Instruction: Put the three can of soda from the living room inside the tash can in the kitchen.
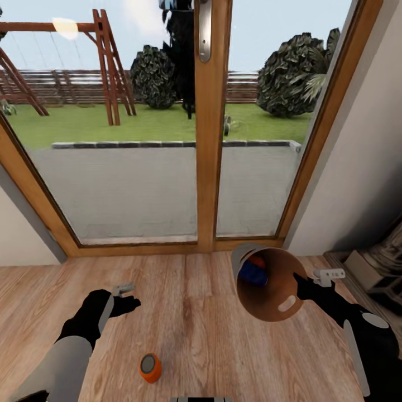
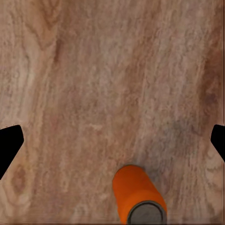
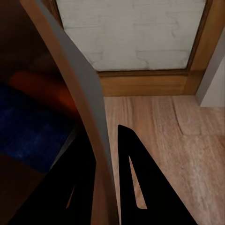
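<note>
An orange can of soda [image 1: 150, 367] with a grey top stands upright on the plank floor, close in front of me. My left gripper [image 1: 130, 297] hovers open above the floor just beyond it; in the left wrist view the same can [image 2: 138, 194] is below the wide-spread fingertips [image 2: 9, 145]. The trash can [image 1: 267, 306] is tilted with its coppery inside facing me, off the floor. Inside it lie a blue can [image 1: 253, 274] and an orange-red can [image 1: 257, 261]. My right gripper [image 1: 300, 283] is shut on the bin's rim [image 3: 86, 108], one finger [image 3: 133, 178] on each side of the wall.
Wood-framed glass doors [image 1: 209, 167] stand straight ahead, with a terrace and garden behind them. A pale wall [image 1: 363, 156] and an ornate fireplace base [image 1: 377, 262] close off the right side. Bare plank floor [image 1: 195, 312] stretches between the two arms.
</note>
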### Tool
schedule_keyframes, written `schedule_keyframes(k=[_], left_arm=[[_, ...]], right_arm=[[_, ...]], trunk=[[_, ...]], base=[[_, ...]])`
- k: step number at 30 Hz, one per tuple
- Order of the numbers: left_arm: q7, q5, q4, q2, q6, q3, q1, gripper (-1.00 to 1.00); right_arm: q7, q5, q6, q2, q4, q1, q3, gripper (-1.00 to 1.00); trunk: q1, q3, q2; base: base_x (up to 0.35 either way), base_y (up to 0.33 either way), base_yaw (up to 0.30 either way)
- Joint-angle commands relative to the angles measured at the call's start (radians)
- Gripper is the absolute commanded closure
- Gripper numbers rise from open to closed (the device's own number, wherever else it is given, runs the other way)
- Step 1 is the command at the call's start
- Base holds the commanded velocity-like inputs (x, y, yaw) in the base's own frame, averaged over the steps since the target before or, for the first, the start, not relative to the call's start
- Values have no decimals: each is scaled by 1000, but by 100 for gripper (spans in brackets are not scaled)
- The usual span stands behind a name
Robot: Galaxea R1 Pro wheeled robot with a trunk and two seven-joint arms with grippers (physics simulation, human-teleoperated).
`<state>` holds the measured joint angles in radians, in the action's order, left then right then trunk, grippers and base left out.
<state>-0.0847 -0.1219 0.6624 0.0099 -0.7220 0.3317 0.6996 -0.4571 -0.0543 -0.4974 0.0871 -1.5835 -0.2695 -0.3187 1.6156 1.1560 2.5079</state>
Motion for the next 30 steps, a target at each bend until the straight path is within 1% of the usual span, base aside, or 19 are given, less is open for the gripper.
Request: schedule_keyframes(k=[1, 2, 3, 4, 5, 7, 9, 12, 16, 23, 30], left_arm=[[6, -1, -5, -27, 0, -43, 0, -100], [7, -2, -6, -32, 0, -61, 0, -100], [8, -1, -7, -39, 1, -100, 0, -100], [8, 0, -9, -42, 1, -118, 0, -100], [9, 3, -20, -46, 2, -146, 0, -100], [9, 5, -34, -51, 3, -164, 0, -100], [8, 7, -56, -68, 7, -184, 0, -100], [8, 7, -70, -82, 9, -194, 0, -100], [8, 4, -74, -91, 10, -197, 0, -100], [8, 2, -95, -106, 10, -201, 0, -100], [8, 3, -102, -107, 10, -201, 0, -100]], right_arm=[[-3, 16, -2, -1, -1, 0, 1, 100], [-3, 16, -3, -1, -1, 0, 1, 100], [-2, 15, -3, -1, -1, 0, 1, 100], [-1, 15, -3, 0, -1, 0, 1, 100], [0, 15, -3, 2, -1, 0, 0, 100], [0, 14, -3, 5, -1, 0, -1, 100], [2, 13, -4, 10, -1, -1, -6, 100], [3, 12, -4, 13, -1, -2, -11, 100], [3, 12, -4, 14, -1, -2, -13, 100], [3, 13, -4, 13, -1, -2, -14, 100], [3, 14, -4, 13, -1, -2, -13, 100]], trunk=[[0, 0, 0], [0, 0, 0], [0, 0, 0], [0, 0, 0], [0, 0, 0], [0, 0, 0], [0, 0, 0], [0, 0, 0], [0, 0, 0], [3, 27, 2], [6, 54, 3]], base=[[3, 0, 0], [2, 0, 0], [1, 0, 0], [1, 0, 0], [0, 0, 0], [0, 0, 0], [0, 0, 0], [0, 0, 0], [0, 0, 0], [0, 0, 0], [0, 0, 0]])
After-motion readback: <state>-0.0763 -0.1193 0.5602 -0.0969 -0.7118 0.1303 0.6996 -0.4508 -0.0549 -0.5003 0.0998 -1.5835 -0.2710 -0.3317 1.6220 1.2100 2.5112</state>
